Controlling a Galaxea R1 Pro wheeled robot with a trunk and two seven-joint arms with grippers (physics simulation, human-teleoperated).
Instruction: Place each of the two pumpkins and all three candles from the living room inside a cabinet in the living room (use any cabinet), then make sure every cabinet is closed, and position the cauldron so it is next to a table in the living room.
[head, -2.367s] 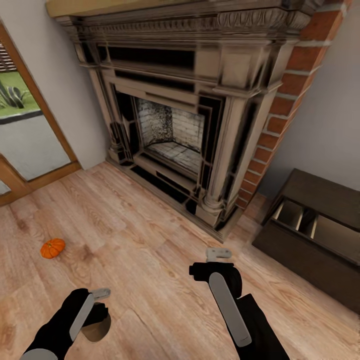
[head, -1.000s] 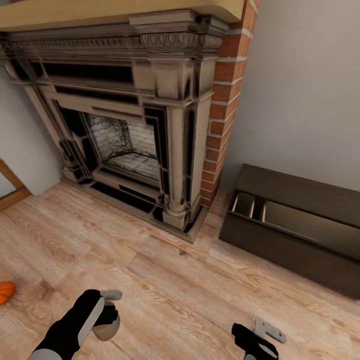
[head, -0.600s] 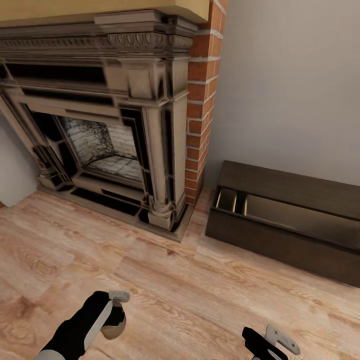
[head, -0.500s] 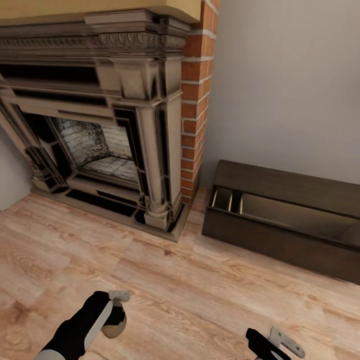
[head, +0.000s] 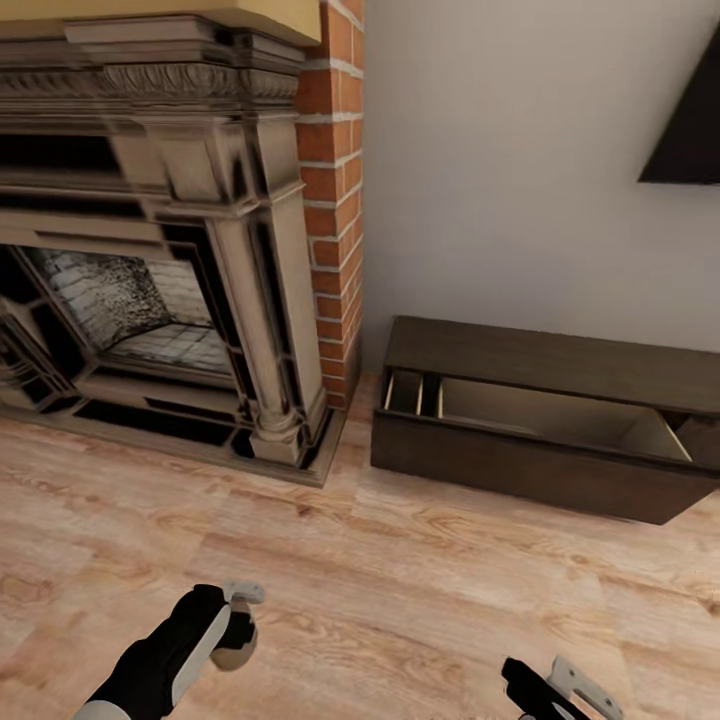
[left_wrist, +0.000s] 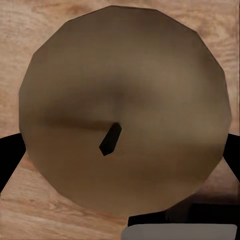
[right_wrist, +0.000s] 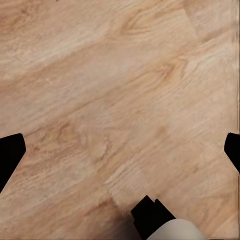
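My left gripper (head: 238, 640) sits low at the left of the head view, clamped on a tan candle (head: 232, 655) whose rounded body shows just under the fingers; through the left wrist camera the candle (left_wrist: 125, 107) faces me end-on, its small dark wick (left_wrist: 110, 139) near the middle, with a black fingertip (left_wrist: 9, 160) showing at either side of it and pale floorboards behind. Beyond that gripper, up and slightly to its left, stands the ornate fireplace (head: 170, 250) with its grey brick firebox, and the red brick column (head: 335, 200) runs up its right edge. Farther to the right of the left gripper, against the grey wall, is the low dark-brown cabinet (head: 540, 470), well apart from both arms; its wide drawer is pulled out, showing a narrow compartment at its left end and a long light-lined one beside it, and I see nothing lying in either. A dark triangular corner (head: 690, 120) of something mounted on the wall hangs above the cabinet's right end. My right gripper (head: 560, 690) pokes in at the bottom right of the head view, nearer to me than the cabinet. In the right wrist view its two black fingertips (right_wrist: 10, 155) stand wide apart with only the wooden floor (right_wrist: 120, 100) between them, holding nothing.
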